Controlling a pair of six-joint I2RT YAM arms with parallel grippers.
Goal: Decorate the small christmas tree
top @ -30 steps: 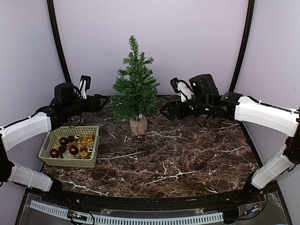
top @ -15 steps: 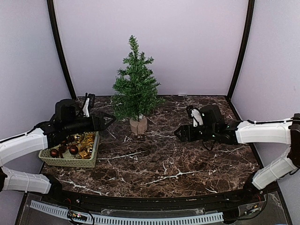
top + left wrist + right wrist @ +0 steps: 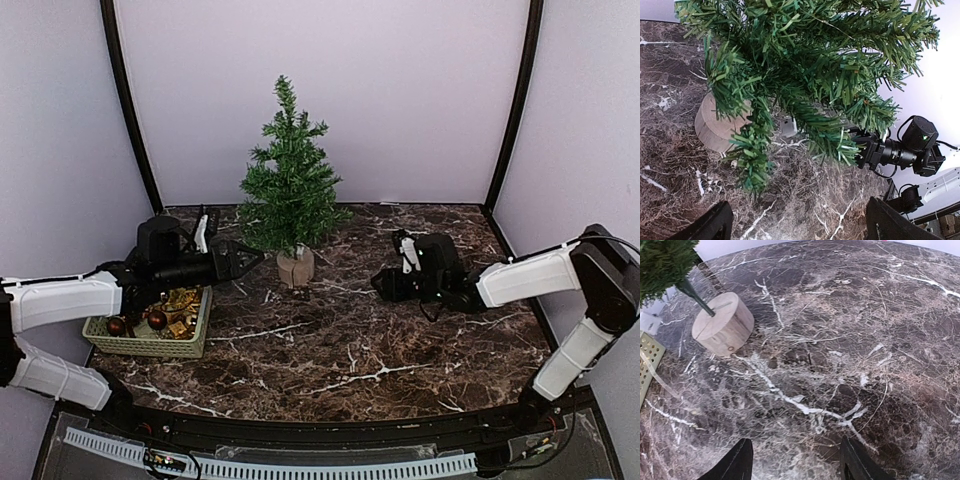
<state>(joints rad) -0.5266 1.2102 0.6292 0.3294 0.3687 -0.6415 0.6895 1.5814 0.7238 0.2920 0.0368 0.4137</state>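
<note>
With left gripper [image 3: 245,262] spread wide and right gripper [image 3: 385,285] half-spread, nothing is held, so ornaments [image 3: 155,318] must be fetched for the small christmas tree [image 3: 290,190].

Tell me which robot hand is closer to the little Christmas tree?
Left. The left gripper is close beside the small christmas tree, left of its base; the right gripper is farther away on the other side.

Bright, even, diffuse light; the small christmas tree [image 3: 805,60] is sharp up close, the wall [image 3: 945,75] behind it washed out white.
</note>
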